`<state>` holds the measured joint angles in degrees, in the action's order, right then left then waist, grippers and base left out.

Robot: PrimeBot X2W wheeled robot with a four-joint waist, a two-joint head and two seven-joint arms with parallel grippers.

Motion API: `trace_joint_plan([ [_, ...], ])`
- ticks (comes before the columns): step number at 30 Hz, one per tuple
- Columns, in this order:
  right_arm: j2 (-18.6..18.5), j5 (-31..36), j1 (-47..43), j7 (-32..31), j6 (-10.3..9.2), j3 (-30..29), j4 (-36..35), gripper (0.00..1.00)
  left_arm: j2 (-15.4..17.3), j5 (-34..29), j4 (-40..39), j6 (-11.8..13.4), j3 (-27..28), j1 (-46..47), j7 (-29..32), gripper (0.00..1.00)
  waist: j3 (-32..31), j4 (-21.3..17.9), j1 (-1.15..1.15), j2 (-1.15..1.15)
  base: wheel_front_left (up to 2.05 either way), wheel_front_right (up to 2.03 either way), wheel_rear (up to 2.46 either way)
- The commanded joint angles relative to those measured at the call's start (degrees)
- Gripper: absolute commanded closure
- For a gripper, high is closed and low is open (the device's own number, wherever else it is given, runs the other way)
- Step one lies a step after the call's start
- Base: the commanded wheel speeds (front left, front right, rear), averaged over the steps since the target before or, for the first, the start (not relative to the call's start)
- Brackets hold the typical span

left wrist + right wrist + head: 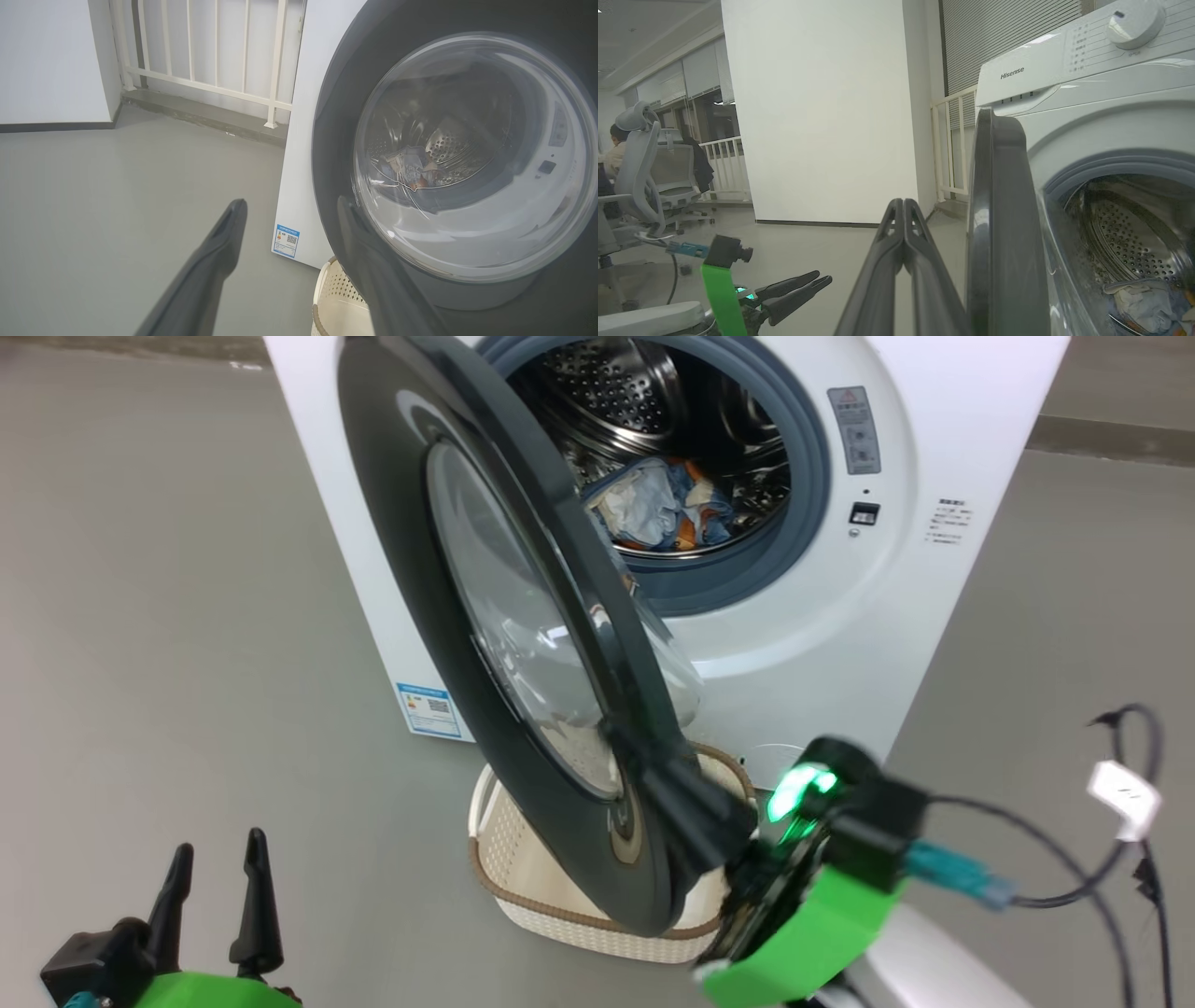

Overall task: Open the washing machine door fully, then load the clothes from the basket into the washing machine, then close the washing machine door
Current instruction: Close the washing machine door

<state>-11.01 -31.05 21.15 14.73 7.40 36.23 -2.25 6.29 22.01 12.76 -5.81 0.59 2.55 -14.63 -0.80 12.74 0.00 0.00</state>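
Observation:
The washing machine (pixel 794 644) stands with its door (pixel 411 579) swung partway out, the black rim edge-on to me. The clothes (pixel 663 504), blue and cream, lie inside the steel drum. Below the door sits the basket (pixel 523 868), and the part of it I can see holds nothing. My right gripper (pixel 635 761) is shut with its fingers (pixel 903 203) pressed together, lying along the outer side of the door rim (pixel 999 210). My left gripper (pixel 217 868) is open and holds nothing, low at the left and apart from the door. In the left wrist view the clothes (pixel 411 165) show through the glass.
A blue label (pixel 428 709) is on the washer's lower front. Cables (pixel 1111 840) trail from my right wrist. A white railing (pixel 210 56) runs behind the machine. In the right wrist view an office chair (pixel 644 177) and a seated person (pixel 612 149) are far off.

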Motion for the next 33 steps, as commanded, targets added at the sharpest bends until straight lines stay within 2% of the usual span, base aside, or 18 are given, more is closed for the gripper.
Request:
trace_joint_plan([
  [1, 0.3, -0.3, 0.4, 0.3, 0.09, 1.8, -0.2, 1.0, 0.9, 0.2, -1.3, 0.2, 1.9, 1.3, -0.4, 0.0, -0.1, 0.5, 0.0, 0.0, 0.0, 0.0, 0.0],
  [8, -0.8, -0.1, 0.2, 0.3, 0.09, 6.5, 9.1, 1.0, 0.7, 0.4, -1.5, 0.1, 1.7, 1.3, -0.4, 0.0, 0.6, 1.5, 0.0, 0.0, 0.0, 0.0, 0.0],
  [14, -0.4, -0.8, 0.6, 0.3, 0.09, 7.1, 15.4, 1.0, 0.6, 0.6, -2.0, 0.0, 2.0, 1.5, -0.4, 0.0, 1.9, 1.8, 0.0, 0.0, 0.0, 0.0, 0.0],
  [19, -0.2, -1.2, 1.1, 0.3, 0.09, 7.1, 17.6, 1.0, 0.6, 0.6, -2.1, 0.0, 2.0, 1.7, -0.4, 0.0, 2.7, 1.7, 0.0, 0.0, 0.0, 0.0, 0.0],
  [26, -1.0, -0.3, 1.9, 0.3, 0.09, 2.7, 18.7, 1.0, 0.5, 0.6, -2.3, -0.2, 2.1, 2.5, -0.4, 0.0, 4.9, 1.0, 0.0, 0.0, 0.0, 0.0, 0.0],
  [33, -2.4, 1.6, 3.2, 0.3, 0.09, -5.7, 19.3, 1.0, 0.2, 1.0, -2.8, -0.5, 2.2, 4.2, -0.4, 0.0, 9.6, 0.4, 0.0, 0.0, 0.0, 0.0, 0.0],
])
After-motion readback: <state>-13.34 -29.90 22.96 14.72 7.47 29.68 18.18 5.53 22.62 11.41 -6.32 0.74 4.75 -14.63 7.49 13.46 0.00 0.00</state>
